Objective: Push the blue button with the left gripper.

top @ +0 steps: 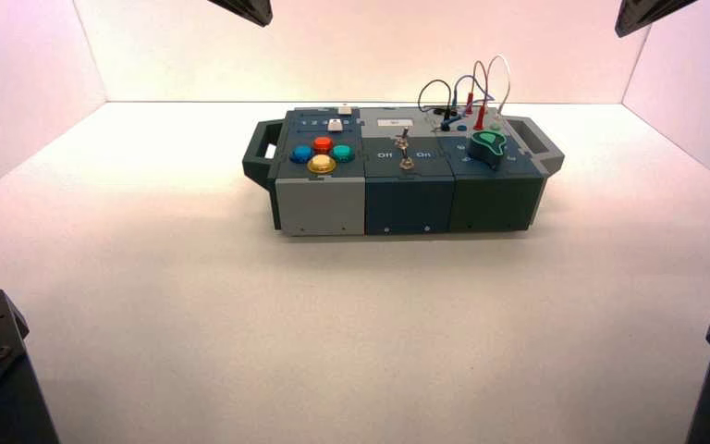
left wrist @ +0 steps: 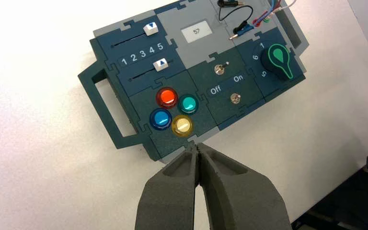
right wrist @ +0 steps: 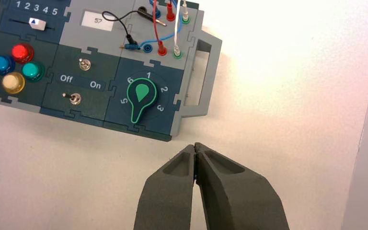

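- the blue button [left wrist: 161, 119] is round and glossy with a dark blue rim; it is the leftmost of four buttons on the box's left section, near the front.
- the left gripper [left wrist: 196, 145] is narrow, its two tapering dark fingers drawn together to a point; it hangs above the table [top: 333, 342], apart from the buttons.
- in the left wrist view, the yellow button [left wrist: 182, 125] lies nearest those fingertips, close beside the straight way to the blue one.
- the red button [left wrist: 166, 97] and green button [left wrist: 188, 104] fill out the cluster.
- behind the buttons are two white sliders, a front one [left wrist: 160, 64] toward the 5 end and a rear one [left wrist: 150, 28] at the 5 end.
- the middle of the box [top: 409, 199] has two metal toggle switches [left wrist: 219, 69] and a display [left wrist: 196, 31] reading 57.
- on the right are the green and black knob [right wrist: 142, 93], its pointer between 3 and 5, and behind it black, blue, red and white wires [right wrist: 156, 24].
- the right gripper [right wrist: 195, 145] is narrow too, fingers together, above the table near the box's right end.
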Controlling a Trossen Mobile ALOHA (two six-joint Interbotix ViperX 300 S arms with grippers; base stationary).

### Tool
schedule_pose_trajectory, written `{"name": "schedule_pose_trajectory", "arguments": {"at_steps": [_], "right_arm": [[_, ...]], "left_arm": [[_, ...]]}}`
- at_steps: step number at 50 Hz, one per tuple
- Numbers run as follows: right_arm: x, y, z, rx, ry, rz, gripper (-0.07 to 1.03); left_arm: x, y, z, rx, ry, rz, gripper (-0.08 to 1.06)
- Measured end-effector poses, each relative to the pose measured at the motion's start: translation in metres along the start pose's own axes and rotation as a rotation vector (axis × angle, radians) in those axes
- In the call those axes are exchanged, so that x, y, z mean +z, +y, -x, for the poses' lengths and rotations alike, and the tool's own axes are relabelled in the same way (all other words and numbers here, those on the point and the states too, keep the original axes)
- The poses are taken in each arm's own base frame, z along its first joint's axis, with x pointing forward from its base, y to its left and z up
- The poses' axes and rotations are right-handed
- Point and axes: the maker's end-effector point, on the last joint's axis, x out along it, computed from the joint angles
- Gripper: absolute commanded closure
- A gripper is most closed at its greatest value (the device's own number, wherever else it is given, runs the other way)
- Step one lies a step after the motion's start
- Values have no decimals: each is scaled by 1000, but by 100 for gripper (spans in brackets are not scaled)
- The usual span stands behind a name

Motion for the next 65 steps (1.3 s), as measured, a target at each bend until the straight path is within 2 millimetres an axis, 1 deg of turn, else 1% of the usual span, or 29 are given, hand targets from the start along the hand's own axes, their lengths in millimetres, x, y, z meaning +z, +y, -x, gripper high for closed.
{"name": "schedule_pose_trajectory", "arguments": {"at_steps": [15, 22, 28, 29, 33, 35, 40, 44, 52, 65], "right_arm": [[0, 0, 1, 0, -5, 0, 99], [0, 0, 1, 0, -3, 0, 99], [0, 0, 1, 0, -5, 0, 99], [0, 0, 1, 0, -3, 0, 99], [0, 0, 1, 0, -5, 0, 99], [0, 0, 1, 0, -3, 0, 99], [0, 0, 1, 0, -3, 0, 99], [0, 0, 1, 0, -3, 0, 99], [-1, 0, 1, 0, 2, 0, 99], [-2, 0, 1, 1, 6, 0, 99]], "left_arm": [[0, 0, -1, 1, -2, 1, 101], [0, 3, -7, 7, 8, 3, 101], [-4, 9, -20, 19, 36, 14, 101], [-5, 11, -26, 23, 46, 19, 101], [-8, 15, -36, 31, 69, 28, 101], [-10, 18, -45, 37, 90, 34, 101], [-10, 20, -56, 41, 114, 35, 101], [-10, 24, -69, 46, 142, 34, 101], [-10, 27, -85, 51, 179, 38, 101], [-8, 31, -105, 56, 215, 45, 101]]}}
